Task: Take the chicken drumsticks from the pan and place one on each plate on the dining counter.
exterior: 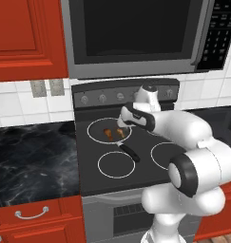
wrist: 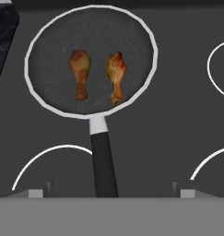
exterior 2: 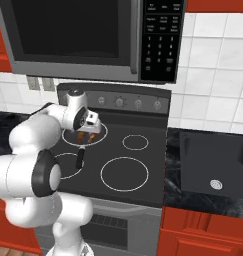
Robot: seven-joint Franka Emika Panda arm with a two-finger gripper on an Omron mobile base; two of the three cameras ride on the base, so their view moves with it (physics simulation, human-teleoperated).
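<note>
Two drumsticks (wrist: pixel 80 73) (wrist: pixel 116 77) lie parallel in one pan (wrist: pixel 49 87), thin ends toward its near-pointing handle (wrist: pixel 104 163). Gripper (wrist: pixel 111 191) released, empty.

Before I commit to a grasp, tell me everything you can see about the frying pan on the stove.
The shallow round dark frying pan has a speckled matte floor, a thin pale rim and a short straight black handle joined by a pale neck. It sits flat on the black stovetop's back left burner, handle pointing toward the front. Two orange-brown roasted chicken drumsticks lie side by side in it, apart. The open claw hovers above, touching nothing.
</note>
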